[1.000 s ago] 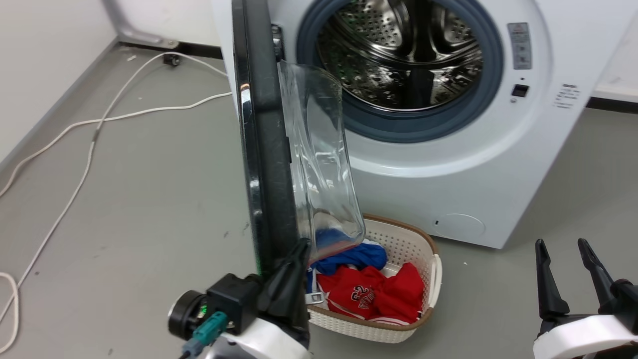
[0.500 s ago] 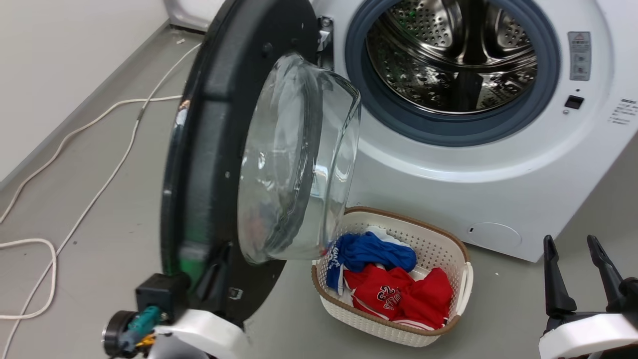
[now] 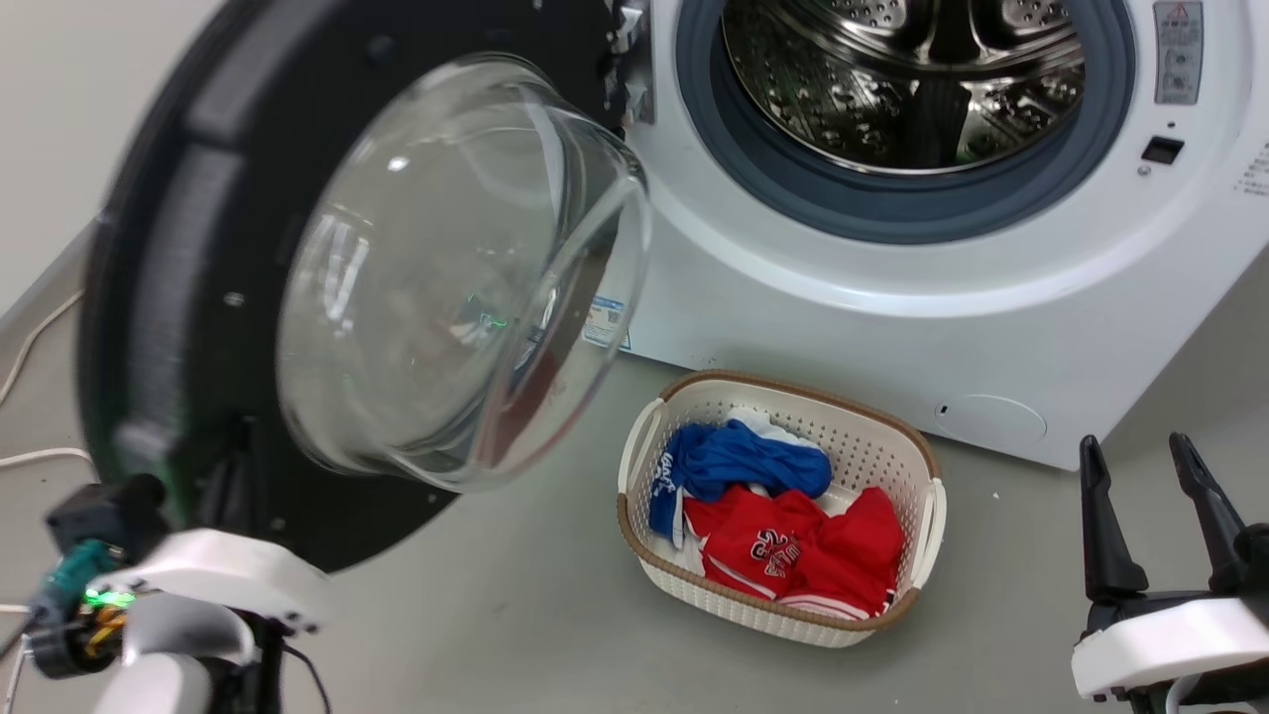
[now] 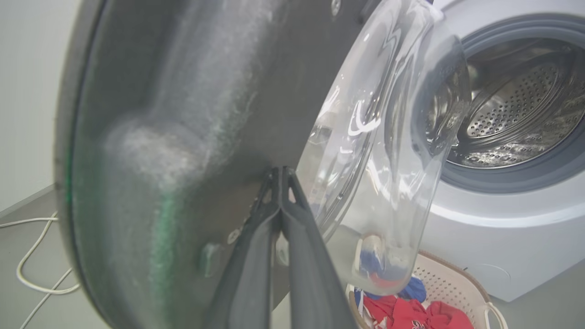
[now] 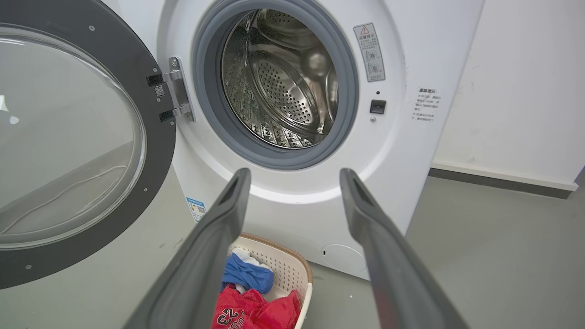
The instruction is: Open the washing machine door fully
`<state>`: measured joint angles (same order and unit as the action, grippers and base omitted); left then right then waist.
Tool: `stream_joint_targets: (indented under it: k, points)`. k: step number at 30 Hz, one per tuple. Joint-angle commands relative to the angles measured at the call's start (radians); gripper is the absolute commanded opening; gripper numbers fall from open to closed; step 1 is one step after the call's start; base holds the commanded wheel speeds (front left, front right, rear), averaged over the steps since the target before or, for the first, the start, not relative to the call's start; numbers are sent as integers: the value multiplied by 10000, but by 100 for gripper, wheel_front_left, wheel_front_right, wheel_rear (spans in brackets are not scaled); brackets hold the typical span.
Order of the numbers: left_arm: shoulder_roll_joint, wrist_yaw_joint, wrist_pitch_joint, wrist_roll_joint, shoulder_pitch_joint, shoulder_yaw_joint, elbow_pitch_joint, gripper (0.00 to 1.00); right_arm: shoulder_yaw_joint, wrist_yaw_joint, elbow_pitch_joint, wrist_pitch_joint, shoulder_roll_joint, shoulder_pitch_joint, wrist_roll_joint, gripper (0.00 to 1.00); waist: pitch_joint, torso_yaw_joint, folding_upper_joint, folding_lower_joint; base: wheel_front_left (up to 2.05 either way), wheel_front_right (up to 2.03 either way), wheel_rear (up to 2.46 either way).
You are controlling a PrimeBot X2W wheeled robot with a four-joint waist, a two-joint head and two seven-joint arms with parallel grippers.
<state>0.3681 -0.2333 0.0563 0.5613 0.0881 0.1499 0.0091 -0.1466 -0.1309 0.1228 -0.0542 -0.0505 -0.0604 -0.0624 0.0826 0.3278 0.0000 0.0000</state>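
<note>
The washing machine door (image 3: 164, 248) is a big black round door with a clear bulging glass bowl (image 3: 446, 268), hinged at the left of the drum opening (image 3: 922, 89). It stands swung wide out to the left, its inner face towards me. In the left wrist view my left gripper (image 4: 279, 171) is shut, its tips pressed against the inner black face of the door (image 4: 160, 114) beside the glass bowl (image 4: 388, 151). My right gripper (image 3: 1140, 456) is open at the lower right, holding nothing and away from the machine. The right wrist view looks between its fingers (image 5: 228, 205) at the drum opening.
A white woven basket (image 3: 927, 535) holding red and blue clothes sits on the grey floor in front of the white washing machine (image 3: 843, 327). A white cable (image 3: 35, 458) lies on the floor at the far left, next to the wall.
The door has swung from edge-on to wide open to the left, with my left arm going left with it. The head camera shifted too. The right gripper moved a little.
</note>
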Motion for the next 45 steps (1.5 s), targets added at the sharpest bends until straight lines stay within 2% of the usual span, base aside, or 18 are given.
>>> stream_joint_targets:
  k: [1, 5, 10, 15, 20, 22, 26, 34, 38, 45]
  points:
    - [142, -105, 103, 180, 197, -367, 291, 0, -4, 2, 92, 11, 4, 184, 58, 100, 183, -108, 0, 0, 0, 0, 0]
    - [376, -139, 261, 518, 483, -1014, 830, 0, -69, 2, 210, 98, 4, 301, 127, 100, 428, -190, 0, 0, 0, 0, 0]
    - [767, 148, 400, 851, 846, -1543, 1714, 0, -72, 2, 261, 156, 4, 411, 110, 100, 586, -254, 0, 0, 0, 0, 0]
    - [979, 455, 660, 901, 1055, -1589, 2609, 0, -18, 2, 123, 110, 4, 378, -1, 100, 471, -295, 0, 0, 0, 0, 0]
    - [901, 547, 1004, 826, 961, -1547, 2905, 0, 31, 2, 1, 56, 4, 307, -90, 100, 294, -287, 0, 0, 0, 0, 0]
    - [873, 517, 1165, 693, 818, -1426, 2748, 0, 22, 2, -43, 45, 4, 247, -119, 100, 176, -282, 0, 0, 0, 0, 0]
    - [705, 140, 1380, 84, -85, -947, 1692, 0, 46, 2, -281, -49, 4, -55, -324, 100, -490, -307, 0, 0, 0, 0, 0]
    - [507, -709, 888, -624, -1693, -255, -581, 0, 97, 2, -324, -61, 2, -336, -528, 100, -995, -467, 0, 0, 0, 0, 0]
    - [372, -733, 603, -778, -1932, 256, -1239, 0, 157, 2, -363, -35, 4, -394, -561, 100, -1159, -661, 0, 0, 0, 0, 0]
    - [233, -566, 299, -1115, -1462, 1022, -1350, 0, 452, 2, -504, 0, 4, -431, -582, 100, -1256, -1375, 0, 0, 0, 0, 0]
